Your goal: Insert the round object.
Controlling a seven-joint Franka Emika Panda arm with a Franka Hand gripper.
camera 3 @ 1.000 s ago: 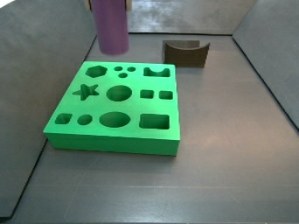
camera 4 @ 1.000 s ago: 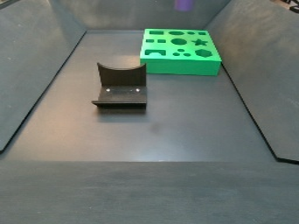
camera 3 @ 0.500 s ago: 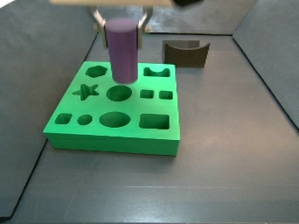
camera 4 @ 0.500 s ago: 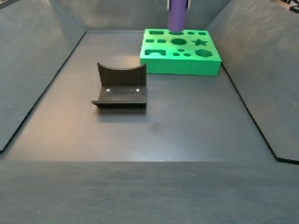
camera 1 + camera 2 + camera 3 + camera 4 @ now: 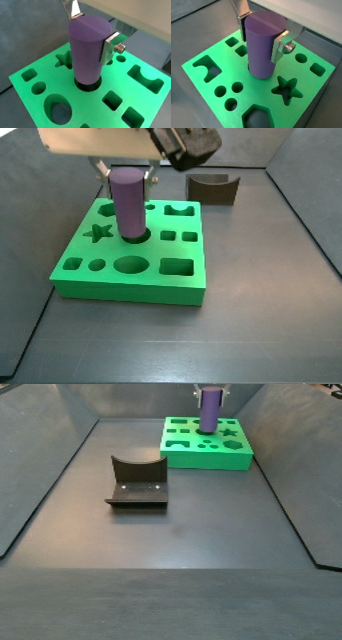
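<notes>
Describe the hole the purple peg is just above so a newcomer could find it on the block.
On the green block, look under the gripper, which holds the purple peg. The peg's foot hovers just above the mid-sized round hole at the centre, beside the star cutout.

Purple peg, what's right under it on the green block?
The purple peg, held by the gripper, hangs just above a round hole of the green block. The hole's floor is hidden.

Dark grey floor (image 5: 174, 544), grey walls (image 5: 134, 399)
</notes>
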